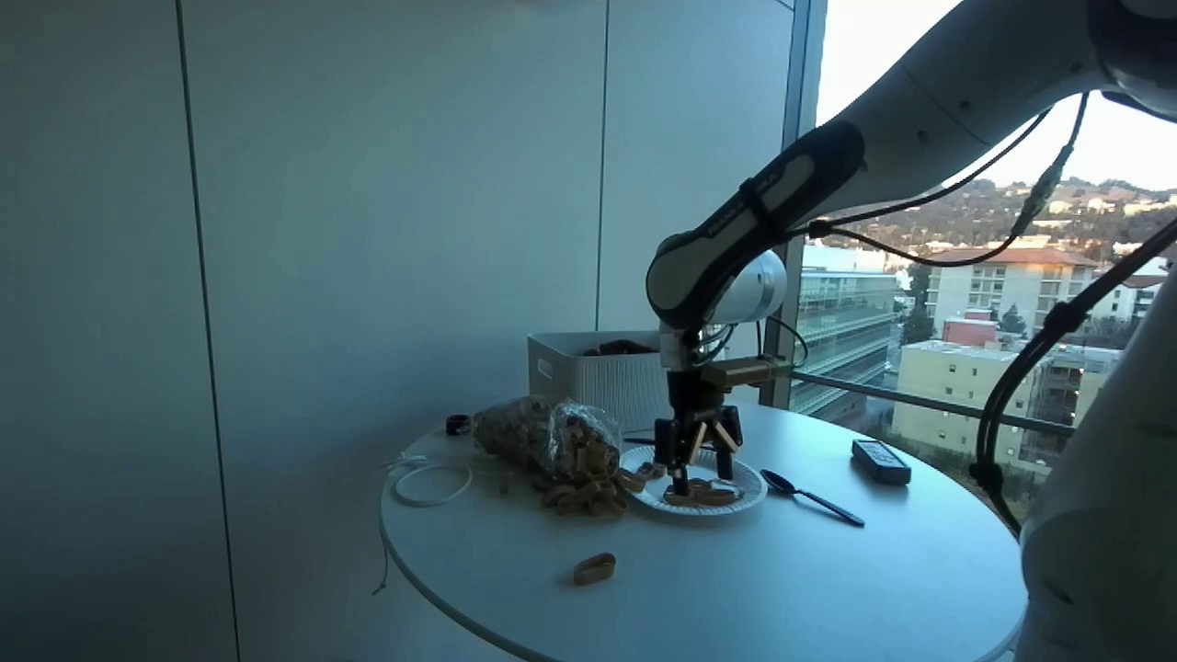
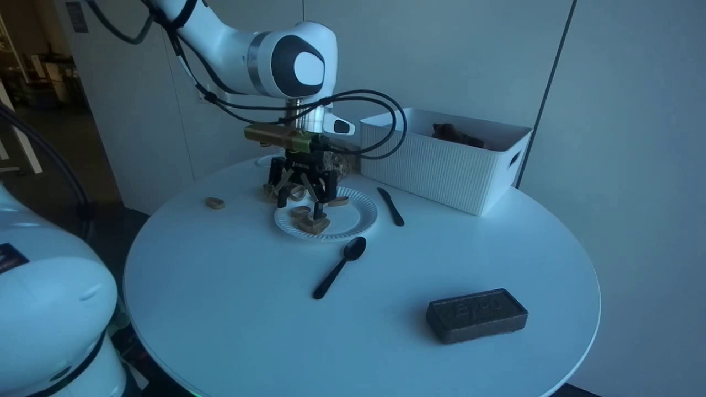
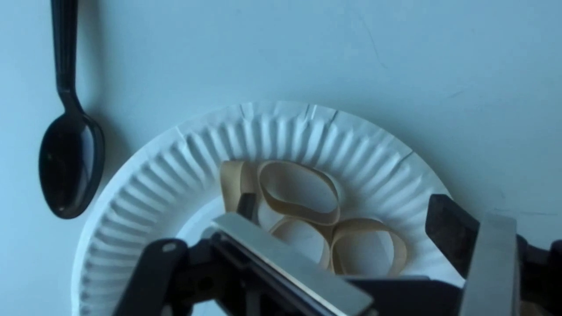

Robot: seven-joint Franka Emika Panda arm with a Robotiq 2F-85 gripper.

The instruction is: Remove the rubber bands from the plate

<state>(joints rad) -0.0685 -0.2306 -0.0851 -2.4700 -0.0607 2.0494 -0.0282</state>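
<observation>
Several tan rubber bands [image 1: 708, 495] lie on the white paper plate [image 1: 752, 489]. They also show in an exterior view [image 2: 313, 225] on the plate [image 2: 361, 212]. In the wrist view, several loop bands [image 3: 303, 193] sit close together near the rim of the plate [image 3: 131, 210]. Another band [image 2: 337, 202] lies farther back on the plate. My gripper [image 1: 702, 480] points down low over the plate; it also shows in an exterior view [image 2: 300, 209]. In the wrist view its fingers [image 3: 347, 215] are apart, with bands below and between them. One finger hides part of the bands.
A clear bag [image 1: 524, 428] spills a pile of bands [image 1: 584, 496] beside the plate. A lone band [image 1: 594, 568] lies in front. A black spoon [image 2: 342, 267], black knife [image 2: 391, 207], dark eraser [image 2: 477, 315] and white bin [image 2: 430, 168] stand around the plate.
</observation>
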